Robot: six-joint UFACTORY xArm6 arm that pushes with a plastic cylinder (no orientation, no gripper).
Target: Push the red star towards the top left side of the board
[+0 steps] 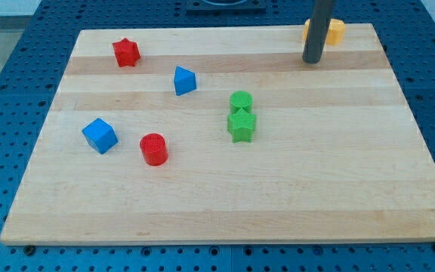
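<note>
The red star (126, 52) lies near the board's top left. My tip (312, 60) stands far to the view's right of it, near the top right of the wooden board (217, 196). The tip is just below and left of an orange block (333, 32), which the rod partly hides, so its shape is unclear.
A blue triangular block (184, 80) lies right of the red star. A green cylinder (241, 100) touches a green star (242, 125) below it at mid-board. A blue cube (100, 135) and a red cylinder (154, 149) lie at the lower left.
</note>
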